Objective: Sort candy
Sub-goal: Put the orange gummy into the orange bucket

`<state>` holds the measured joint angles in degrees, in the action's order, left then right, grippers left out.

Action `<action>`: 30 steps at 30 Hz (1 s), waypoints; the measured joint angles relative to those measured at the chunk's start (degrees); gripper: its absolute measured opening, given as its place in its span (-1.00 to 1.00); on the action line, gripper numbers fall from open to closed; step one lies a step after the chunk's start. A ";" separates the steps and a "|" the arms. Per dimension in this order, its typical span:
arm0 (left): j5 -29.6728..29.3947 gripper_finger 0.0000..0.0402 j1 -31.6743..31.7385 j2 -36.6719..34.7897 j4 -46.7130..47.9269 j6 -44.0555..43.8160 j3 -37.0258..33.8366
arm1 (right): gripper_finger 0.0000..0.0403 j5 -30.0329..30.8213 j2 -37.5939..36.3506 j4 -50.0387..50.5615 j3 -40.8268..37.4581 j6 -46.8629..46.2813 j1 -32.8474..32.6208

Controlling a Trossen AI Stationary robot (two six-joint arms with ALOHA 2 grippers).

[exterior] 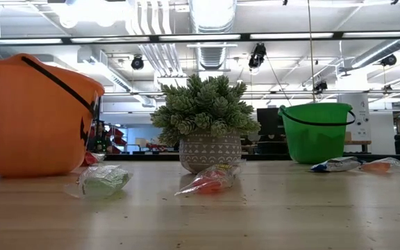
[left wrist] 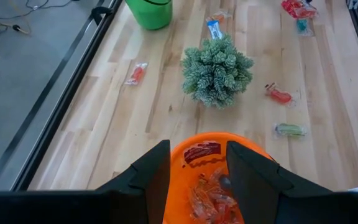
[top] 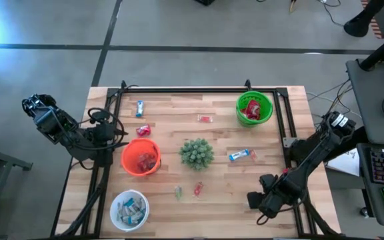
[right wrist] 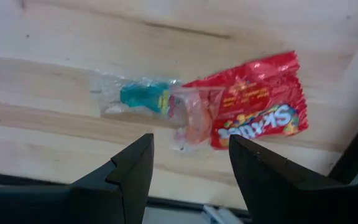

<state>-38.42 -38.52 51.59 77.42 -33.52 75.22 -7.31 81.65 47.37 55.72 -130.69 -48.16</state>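
Candy lies scattered on the wooden table: blue-and-white bars (top: 139, 109) (top: 241, 155), red pieces (top: 143, 130) (top: 205, 119) (top: 197, 189) and a green piece (top: 178, 193). My right gripper (top: 253, 200) stands open at the near right, pointing down over a red packet (right wrist: 253, 112) and a teal sweet in clear wrap (right wrist: 143, 98). Both lie flat on the wood and the fingers touch neither. My left gripper (left wrist: 194, 168) is open above the orange bowl (top: 141, 157), which holds red candy.
A spiky green potted plant (top: 196, 153) stands mid-table. A green bowl (top: 255, 108) with red packets is at the far right, and a white bowl (top: 129, 209) with blue-and-white bars at the near left. A black frame (top: 199, 90) rims the table.
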 joint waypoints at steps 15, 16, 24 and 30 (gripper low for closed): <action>0.01 -0.31 -0.02 0.00 -1.52 0.00 0.00 | 0.00 1.43 0.00 -5.35 -4.80 0.23 -0.97; 0.01 -0.31 -0.02 0.00 -1.52 0.00 0.00 | 0.00 1.42 0.00 -6.52 -5.34 0.06 -1.20; 0.01 -0.31 -0.02 0.02 -1.57 0.00 0.00 | 0.00 1.38 0.00 -10.42 -7.26 -2.27 -2.49; 0.01 -0.31 -0.02 0.02 -1.57 0.00 0.00 | 0.00 2.50 0.00 -10.45 -7.82 -1.53 -2.49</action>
<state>-38.41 -38.54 51.62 75.85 -33.52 75.22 -4.81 81.65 36.93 47.91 -132.22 -50.65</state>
